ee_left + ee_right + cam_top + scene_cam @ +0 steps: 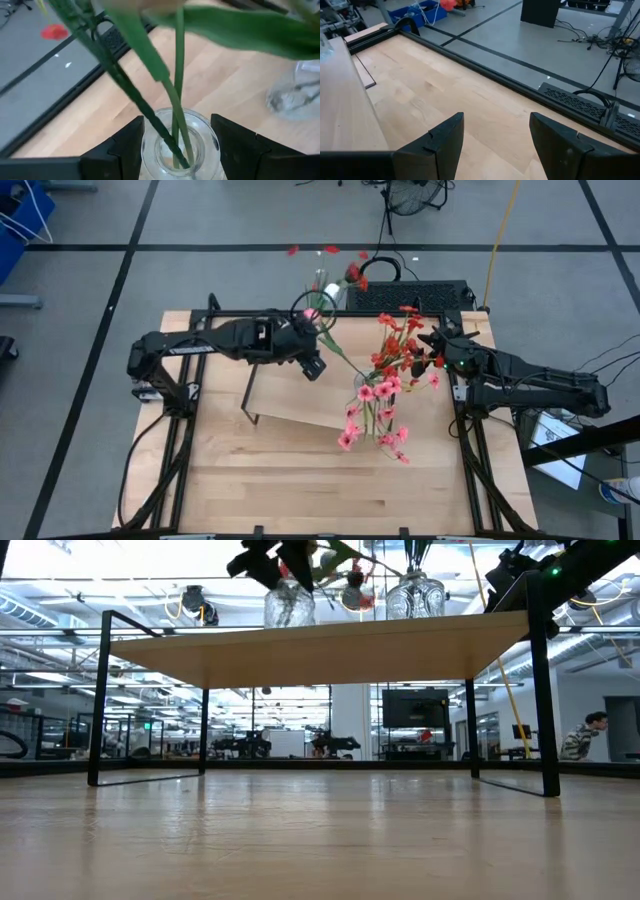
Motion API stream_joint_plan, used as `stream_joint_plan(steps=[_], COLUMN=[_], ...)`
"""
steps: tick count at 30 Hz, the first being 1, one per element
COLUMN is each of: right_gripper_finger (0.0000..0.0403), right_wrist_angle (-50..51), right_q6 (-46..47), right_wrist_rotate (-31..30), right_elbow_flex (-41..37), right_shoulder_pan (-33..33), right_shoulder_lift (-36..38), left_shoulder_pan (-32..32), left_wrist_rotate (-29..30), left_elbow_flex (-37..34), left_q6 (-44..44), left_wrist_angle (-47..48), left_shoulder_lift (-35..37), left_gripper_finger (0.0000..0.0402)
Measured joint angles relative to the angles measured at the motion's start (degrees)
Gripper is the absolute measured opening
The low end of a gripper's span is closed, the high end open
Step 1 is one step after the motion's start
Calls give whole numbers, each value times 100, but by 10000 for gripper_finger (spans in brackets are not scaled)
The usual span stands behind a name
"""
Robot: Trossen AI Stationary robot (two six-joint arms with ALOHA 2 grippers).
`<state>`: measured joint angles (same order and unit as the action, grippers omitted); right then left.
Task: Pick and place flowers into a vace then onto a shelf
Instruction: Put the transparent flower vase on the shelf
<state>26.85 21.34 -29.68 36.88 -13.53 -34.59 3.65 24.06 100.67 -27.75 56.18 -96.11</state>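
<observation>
Clear glass vase (179,147) — round-bodied, narrow-necked, held up over the light-wood shelf (320,648) at its back left part; holds a few thin green stems with long leaves, one topped by a pale pink bud (311,313). The left gripper (177,145) has a dark finger on each side of the vase neck, close against the glass.

Second glass vase (415,595) — on the same shelf, toward its right part, apart from the first; holds the fuller bunch of flowers (392,370), red blossoms above and pink ones spilling forward over the shelf's front edge.

Right gripper (496,142) — fingers part open with nothing between them, just beside the shelf's right end, over the wooden tabletop (445,95).

A few red blossoms on the first vase's stems show against the grey floor beyond the table.
</observation>
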Motion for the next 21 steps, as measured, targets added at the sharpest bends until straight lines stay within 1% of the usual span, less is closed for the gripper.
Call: stream_joint_plan(steps=[5, 9, 11, 13, 16, 21], right_gripper_finger=[219, 219, 219, 219, 219, 219], right_wrist_angle=[-1, -7, -21, -28, -46, -92], right_q6=[-144, -228, -269, -277, -267, -154], right_wrist_rotate=[154, 274, 366, 436, 443, 421], right_elbow_flex=[2, 2, 2, 2, 2, 2], right_shoulder_pan=[-1, -15, -42, -98, -165, -343], right_shoulder_lift=[1, 6, -2, -7, -7, -22], left_shoulder_pan=[-160, -285, -360, -430, -528, -663], left_wrist_rotate=[154, 306, 478, 542, 771, 516], left_elbow_flex=[-1058, -1861, -2208, -2490, -2838, -3201], left_q6=[-369, -634, -710, -810, -878, -802], left_wrist_angle=[-779, -1175, -1444, -1697, -1720, -1996], left_shoulder_lift=[640, 1236, 1501, 1733, 1965, 2096], left_gripper_finger=[213, 213, 213, 213, 213, 219])
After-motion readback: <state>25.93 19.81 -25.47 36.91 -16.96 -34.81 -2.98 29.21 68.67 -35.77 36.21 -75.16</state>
